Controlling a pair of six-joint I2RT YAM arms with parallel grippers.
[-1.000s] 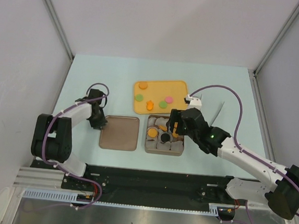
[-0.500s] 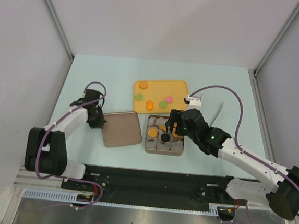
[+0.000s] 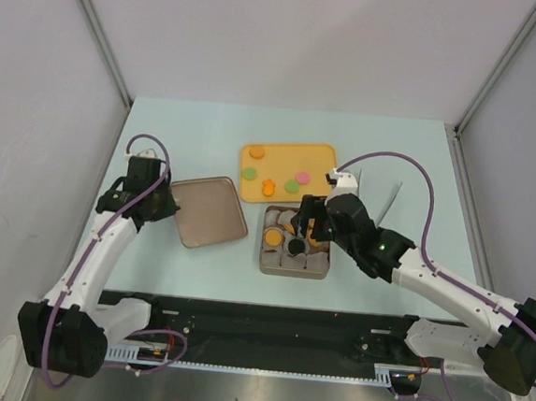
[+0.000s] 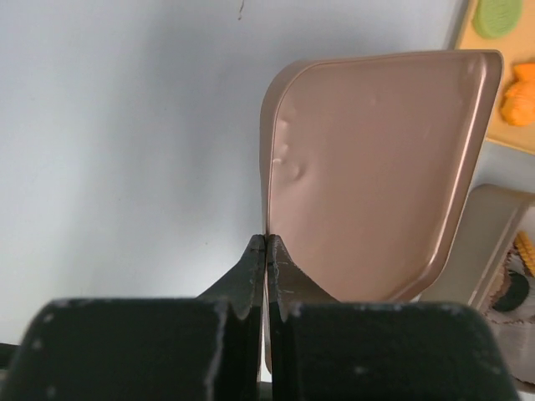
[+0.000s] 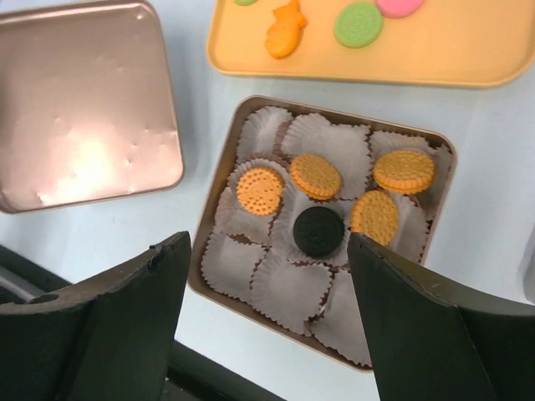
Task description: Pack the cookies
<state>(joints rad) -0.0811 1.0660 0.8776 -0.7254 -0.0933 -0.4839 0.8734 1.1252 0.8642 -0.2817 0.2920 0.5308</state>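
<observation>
We begin with the pale blue table (image 3: pixel 161 135), where the orange tray (image 3: pixel 295 158) lies near the centre. At 6 o'clock from the tray stands the open copper-coloured cookie tin (image 3: pixel 265 257), lined with white paper cups (image 5: pixel 284 292). At 9 o'clock from the tin is its lid (image 3: pixel 208 212). The left gripper (image 4: pixel 266 242) is pinched tight on the lid's rim, on the lid's 9 o'clock side. The right gripper (image 5: pixel 267 251) hangs above the tin, jaws spread wide with nothing between them.

Of the cookies (image 5: pixel 315 175), we count five in the tin: four orange discs (image 5: pixel 260 190) and one black cookie (image 5: pixel 318 230). Five lie on the tray: a lone orange round (image 3: pixel 256 152) at 10 o'clock, two green cookies (image 3: pixel 249 173), a pink cookie (image 3: pixel 302 176) and an orange fish-shaped cookie (image 3: pixel 268 186). We judge the packing about half done, with several cups unfilled and the lid to go on last.
</observation>
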